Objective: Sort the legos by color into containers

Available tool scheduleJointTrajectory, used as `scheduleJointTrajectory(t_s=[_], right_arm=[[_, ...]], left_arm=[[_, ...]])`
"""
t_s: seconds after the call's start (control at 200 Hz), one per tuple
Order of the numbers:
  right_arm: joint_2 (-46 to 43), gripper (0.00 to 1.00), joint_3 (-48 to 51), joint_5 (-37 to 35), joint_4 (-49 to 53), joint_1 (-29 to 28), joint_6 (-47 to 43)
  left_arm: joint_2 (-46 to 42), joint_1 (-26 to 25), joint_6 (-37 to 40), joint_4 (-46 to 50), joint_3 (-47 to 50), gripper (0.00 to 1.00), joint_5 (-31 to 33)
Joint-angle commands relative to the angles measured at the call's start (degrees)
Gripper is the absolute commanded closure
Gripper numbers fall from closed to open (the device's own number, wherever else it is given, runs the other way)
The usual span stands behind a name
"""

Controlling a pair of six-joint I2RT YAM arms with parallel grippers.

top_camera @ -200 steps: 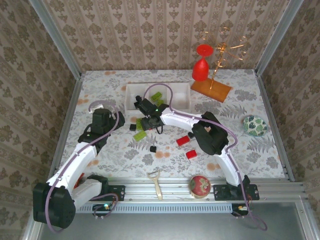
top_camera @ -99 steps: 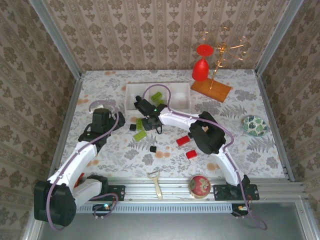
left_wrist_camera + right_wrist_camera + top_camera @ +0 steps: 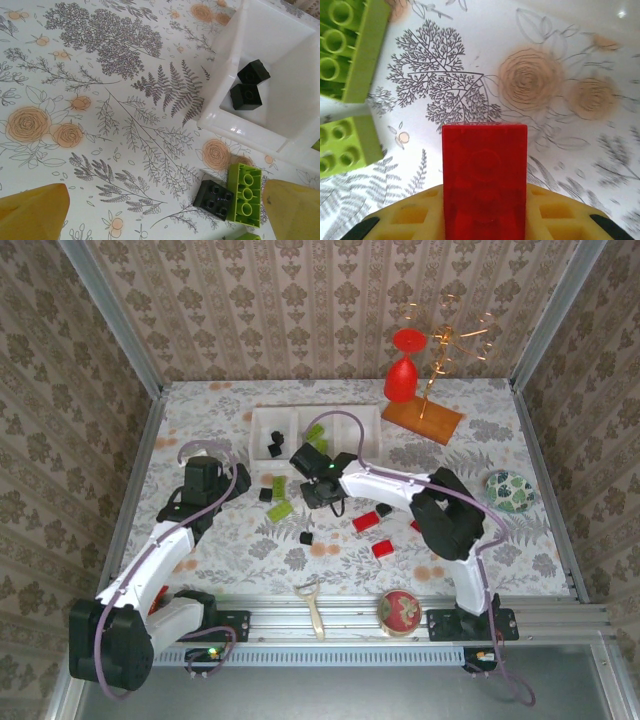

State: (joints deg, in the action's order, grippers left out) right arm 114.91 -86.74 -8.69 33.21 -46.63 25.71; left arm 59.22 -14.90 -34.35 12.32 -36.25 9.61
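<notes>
The three joined white containers [image 3: 366, 426] stand at the back middle of the table. Two black bricks [image 3: 245, 95] lie in the left bin [image 3: 220, 120], and two green bricks lie in the middle one. My right gripper [image 3: 303, 457] hangs just in front of the bins, shut on a red brick [image 3: 485, 160]. Left of it lie two lime green bricks [image 3: 352, 45]. My left gripper [image 3: 167, 215] is open over bare cloth, left of a black brick [image 3: 214, 199] and a green brick [image 3: 244, 194]. More red bricks [image 3: 366, 521] and black bricks [image 3: 306, 537] lie scattered mid-table.
A red goblet [image 3: 404, 370] and a wire stand sit on a wooden board [image 3: 423, 420] at the back right. A patterned dish [image 3: 509, 489] lies far right. A strawberry tin [image 3: 400, 610] and a pale utensil [image 3: 313, 602] rest by the front rail. Walls enclose the table.
My right gripper has pulled back from over the left bin, moving right and nearer, and its elbow has swung right. The black bricks in that bin are now uncovered. The left arm stays put.
</notes>
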Motion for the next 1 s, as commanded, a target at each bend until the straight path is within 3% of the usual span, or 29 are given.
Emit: scheduleJointTrajectory(t_s=[0.0, 0.245, 0.505, 1.0], right_arm=[[-6.62, 0.76, 2.77, -3.18, 0.94, 0.79, 1.19], [-13.92, 0.76, 7.14, -5.45, 0.79, 4.26, 1.12], [-15.51, 0.76, 7.30, -7.13, 0.16, 9.27, -0.44], [-5.23, 0.76, -3.24, -6.97, -1.34, 15.47, -5.18]], left_arm=[[0.17, 0.31, -1.42, -1.00, 0.82, 0.00, -0.98], [0.19, 0.38, -1.69, -1.28, 0.92, 0.00, -1.17], [0.52, 0.47, -1.77, -1.31, 1.01, 0.00, -1.26], [0.73, 0.67, -1.69, -1.08, 0.74, 0.00, -1.69]])
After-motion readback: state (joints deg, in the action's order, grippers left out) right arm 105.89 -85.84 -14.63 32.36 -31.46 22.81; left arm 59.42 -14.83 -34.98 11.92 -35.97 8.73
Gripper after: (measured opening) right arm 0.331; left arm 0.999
